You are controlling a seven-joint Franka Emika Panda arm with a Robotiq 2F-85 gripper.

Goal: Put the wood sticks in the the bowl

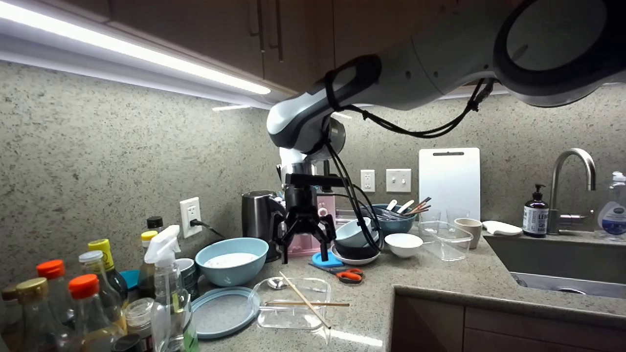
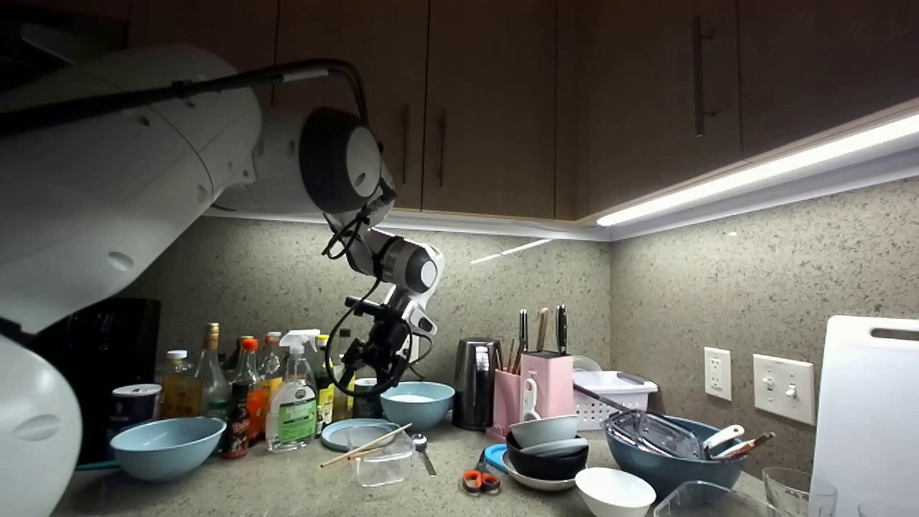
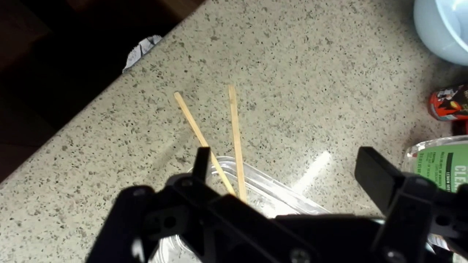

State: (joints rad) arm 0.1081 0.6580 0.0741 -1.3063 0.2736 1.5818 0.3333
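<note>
Two thin pale wood sticks lie crossed over a clear plastic container [image 1: 320, 289] on the counter. I see one stick [image 1: 296, 289] slanting and the other stick [image 1: 335, 304] lying across. In the wrist view, stick [image 3: 192, 122] and stick [image 3: 236, 135] extend past its rim, their lower ends hidden by my gripper. The large light-blue bowl [image 1: 232, 274] stands behind the flat plate; it also shows in an exterior view [image 2: 418, 411]. A similar light-blue bowl [image 2: 166, 456] stands further left there. My gripper [image 1: 304, 256] is open and empty, above the sticks and container; both fingers show [image 3: 285, 160].
A light-blue plate [image 1: 222, 313] lies beside the container. A spray bottle [image 1: 168, 293] and several sauce bottles stand nearby. Orange-handled scissors [image 1: 349, 276], stacked bowls [image 2: 549, 449] and a small white bowl [image 1: 404, 244] sit on the other side. The counter edge [image 3: 109, 87] shows.
</note>
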